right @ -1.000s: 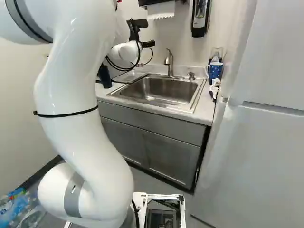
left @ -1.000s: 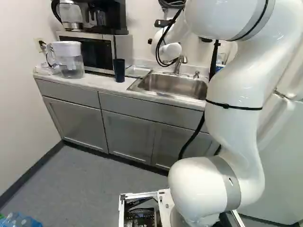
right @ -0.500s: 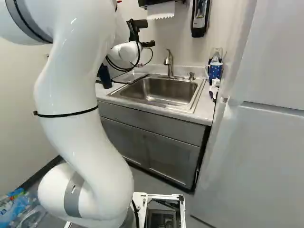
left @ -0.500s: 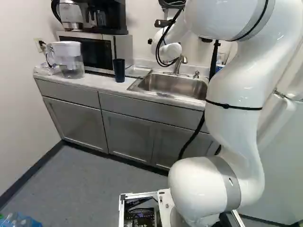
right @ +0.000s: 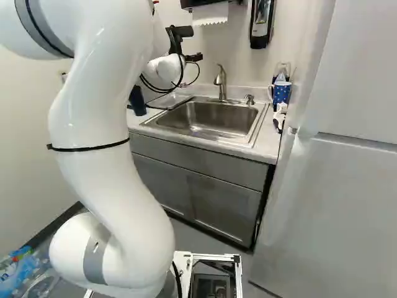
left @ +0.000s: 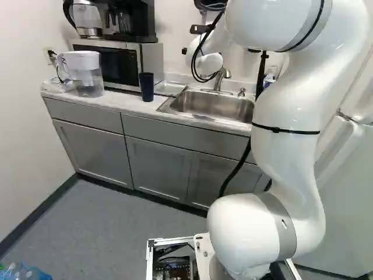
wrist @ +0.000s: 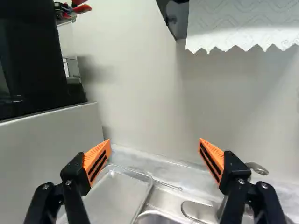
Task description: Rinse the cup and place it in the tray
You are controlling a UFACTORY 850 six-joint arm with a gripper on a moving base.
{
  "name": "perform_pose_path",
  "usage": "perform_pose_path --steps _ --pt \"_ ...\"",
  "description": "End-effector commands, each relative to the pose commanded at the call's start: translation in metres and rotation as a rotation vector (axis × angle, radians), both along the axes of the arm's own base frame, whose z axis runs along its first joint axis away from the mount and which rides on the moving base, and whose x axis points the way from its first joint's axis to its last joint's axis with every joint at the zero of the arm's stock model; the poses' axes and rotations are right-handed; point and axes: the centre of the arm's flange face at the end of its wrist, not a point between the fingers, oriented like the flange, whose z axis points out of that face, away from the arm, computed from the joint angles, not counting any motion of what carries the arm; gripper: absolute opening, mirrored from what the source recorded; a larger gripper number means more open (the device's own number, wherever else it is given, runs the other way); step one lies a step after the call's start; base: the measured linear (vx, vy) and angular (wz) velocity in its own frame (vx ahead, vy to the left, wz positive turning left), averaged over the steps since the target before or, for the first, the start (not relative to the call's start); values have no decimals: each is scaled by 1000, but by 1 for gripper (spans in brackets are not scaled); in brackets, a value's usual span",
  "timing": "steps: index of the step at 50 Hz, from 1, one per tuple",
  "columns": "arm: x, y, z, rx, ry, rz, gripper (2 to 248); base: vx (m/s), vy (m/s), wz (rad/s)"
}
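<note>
Slight movement is noted in the upper arm (left: 288, 111): since the earlier frame it leans a little to the left in the left base view and a little to the right in the right base view. The base (left: 201, 245) holds its position.

The tool (wrist: 155, 142) is open, its fingers well apart with nothing between them. It faces the wall above the back of the desk (left: 125, 102), a pose that appears meant as a raised approach, clear of fixtures. The dark cup (left: 147, 86) stands upright to the tool's left and lower, outside the wrist view. The metal tray (wrist: 117, 193) lies ahead of and below the tool, just beside the cup; that placement presumably keeps the final transfer short. To the tool's right and below are the sink (left: 213, 105) and faucet (right: 221, 77), evidently the rinsing point. The microwave (wrist: 51, 158) rises close on the tool's left, behind the cup, and likely limits the approach from that side; a wide finger could strike it.

Rinsing is judged not begun; the next move calls for lowering the tool and bringing it left to the cup. A spotted mug (right: 281, 93) stands beyond the sink, to the tool's right, and is judged not the one intended.

Cup, tray and sink show no displacement against the desk. Any change in the finger opening cannot be established.
</note>
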Motion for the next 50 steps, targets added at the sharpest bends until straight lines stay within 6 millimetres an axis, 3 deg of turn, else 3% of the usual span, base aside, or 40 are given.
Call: perform_pose_path --steps 33,50 --pt "33 -6 -6 0 6 -8 247 0 0 0" --pt "34 -6 -11 0 54 -8 247 0 0 0"
